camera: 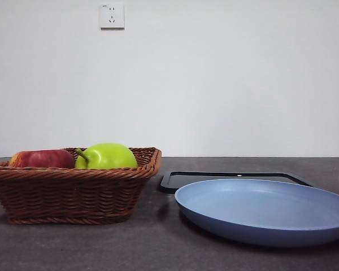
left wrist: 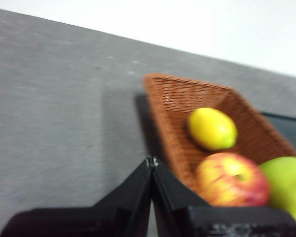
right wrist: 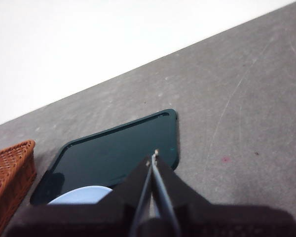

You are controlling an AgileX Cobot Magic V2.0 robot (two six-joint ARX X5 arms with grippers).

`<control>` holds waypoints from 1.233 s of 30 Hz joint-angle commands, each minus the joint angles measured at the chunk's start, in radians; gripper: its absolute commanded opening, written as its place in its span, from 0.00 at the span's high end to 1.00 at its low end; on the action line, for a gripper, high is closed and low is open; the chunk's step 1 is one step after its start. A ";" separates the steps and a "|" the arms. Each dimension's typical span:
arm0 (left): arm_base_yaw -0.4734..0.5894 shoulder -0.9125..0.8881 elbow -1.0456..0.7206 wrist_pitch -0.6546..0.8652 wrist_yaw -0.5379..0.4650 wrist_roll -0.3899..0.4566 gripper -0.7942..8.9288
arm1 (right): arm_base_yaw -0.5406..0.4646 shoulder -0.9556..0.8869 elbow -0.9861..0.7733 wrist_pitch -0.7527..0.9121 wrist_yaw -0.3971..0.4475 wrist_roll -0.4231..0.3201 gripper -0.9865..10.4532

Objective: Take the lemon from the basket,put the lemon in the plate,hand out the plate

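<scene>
Grey matte table (camera: 158,248), plain white wall. Nearest me, the wide light-blue plastic plate (camera: 265,212) – empty. Left gripper (left wrist: 151,160) and right gripper (right wrist: 154,154) are both pinched closed, holding nothing. The small yellow-green lemon (left wrist: 212,128) sits in the brown woven wicker basket (left wrist: 175,98) – probably firm, waxy, rolls easily, so I'd clamp its middle. No readable labels.

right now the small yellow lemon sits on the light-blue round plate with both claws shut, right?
Not quite. The small yellow lemon lies in the brown woven wicker basket, as the left wrist view shows; the light-blue round plate holds nothing. Both claws, left and right, are shut.
</scene>
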 commanded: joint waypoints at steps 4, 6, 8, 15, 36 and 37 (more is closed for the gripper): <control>0.003 0.024 0.052 -0.007 0.012 -0.115 0.91 | 0.001 0.041 0.106 -0.064 -0.024 0.037 0.91; 0.003 0.060 0.095 -0.032 0.012 -0.115 0.91 | 0.001 0.075 0.156 -0.108 -0.027 0.037 0.91; 0.003 0.117 0.147 -0.044 0.011 -0.114 0.91 | 0.001 0.119 0.219 -0.159 -0.027 0.037 0.91; 0.003 0.383 0.351 -0.051 0.059 -0.060 0.91 | 0.001 0.297 0.430 -0.293 -0.031 -0.006 0.91; -0.156 1.024 0.888 -0.389 0.370 0.219 0.87 | 0.002 0.974 0.714 -0.633 -0.315 -0.213 0.84; -0.169 1.024 0.889 -0.381 0.367 0.219 0.77 | 0.002 1.007 0.714 -0.631 -0.315 -0.213 0.78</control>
